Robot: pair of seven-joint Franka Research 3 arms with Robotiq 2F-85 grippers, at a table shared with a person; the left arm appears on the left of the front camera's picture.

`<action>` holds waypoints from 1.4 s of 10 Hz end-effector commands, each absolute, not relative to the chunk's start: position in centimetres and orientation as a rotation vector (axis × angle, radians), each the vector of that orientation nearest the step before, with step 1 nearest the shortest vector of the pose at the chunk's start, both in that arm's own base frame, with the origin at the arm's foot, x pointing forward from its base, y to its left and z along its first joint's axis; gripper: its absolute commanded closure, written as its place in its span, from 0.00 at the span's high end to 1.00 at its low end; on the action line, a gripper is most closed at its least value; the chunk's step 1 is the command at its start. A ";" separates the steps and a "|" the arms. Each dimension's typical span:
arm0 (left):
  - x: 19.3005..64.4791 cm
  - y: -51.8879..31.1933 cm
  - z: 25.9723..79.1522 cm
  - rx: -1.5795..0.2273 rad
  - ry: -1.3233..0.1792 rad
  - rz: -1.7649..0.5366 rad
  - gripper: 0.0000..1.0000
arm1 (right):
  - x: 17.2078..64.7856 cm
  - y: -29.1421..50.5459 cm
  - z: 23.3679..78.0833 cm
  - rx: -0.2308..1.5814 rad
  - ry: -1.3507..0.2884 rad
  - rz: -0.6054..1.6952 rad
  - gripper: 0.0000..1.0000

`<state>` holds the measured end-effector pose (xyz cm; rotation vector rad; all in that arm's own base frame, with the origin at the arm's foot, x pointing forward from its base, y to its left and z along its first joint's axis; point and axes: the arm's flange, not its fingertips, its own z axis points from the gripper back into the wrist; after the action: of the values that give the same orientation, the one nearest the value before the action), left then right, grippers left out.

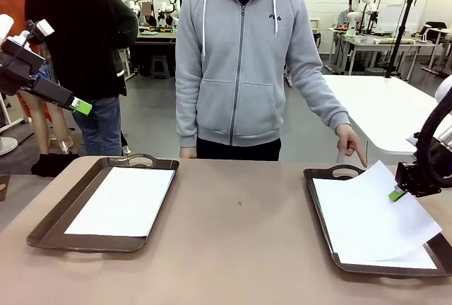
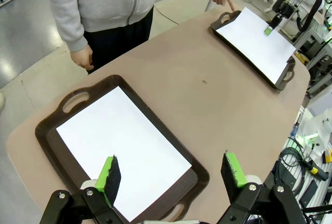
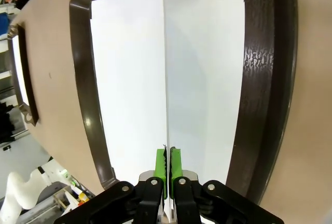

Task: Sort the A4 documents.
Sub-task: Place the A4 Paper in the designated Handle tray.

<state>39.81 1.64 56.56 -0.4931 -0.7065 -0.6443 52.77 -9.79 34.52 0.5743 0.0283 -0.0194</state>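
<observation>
A white A4 document (image 1: pixel 123 200) lies flat in the left brown tray (image 1: pixel 53 224). In the right tray (image 1: pixel 314 178) another sheet (image 1: pixel 395 257) lies flat, and over it a third sheet (image 1: pixel 367 217) hangs skewed, its far corner past the tray handle. My right gripper (image 1: pixel 397 194) pinches that sheet's right edge; in the right wrist view the paper (image 3: pixel 165 53) runs edge-on between the near-closed green pads (image 3: pixel 161 164). My left gripper (image 1: pixel 81 106) is raised at the far left, open and empty, above the left tray's sheet (image 2: pixel 122 149).
A person in a grey hoodie stands at the far table edge, one hand (image 1: pixel 351 142) pointing a finger down by the right tray's far handle. Bare brown tabletop (image 1: pixel 240 234) lies between the trays. Other people stand behind at the left.
</observation>
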 end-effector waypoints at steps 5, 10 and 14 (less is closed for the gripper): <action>39.8 1.6 56.6 -0.487 -0.705 -0.645 1.00 | 53.1 -9.5 35.2 0.498 0.036 -0.051 0.57; 39.8 1.6 56.6 -0.487 -0.705 -0.645 1.00 | 52.2 -10.6 35.9 0.447 0.032 -0.111 1.00; 39.8 1.6 56.6 -0.487 -0.705 -0.645 1.00 | 52.6 -10.2 35.8 0.482 0.010 -0.129 1.00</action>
<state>39.81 1.64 56.56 -0.4931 -0.7065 -0.6443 52.70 -10.79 35.80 0.4691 0.0290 -0.0935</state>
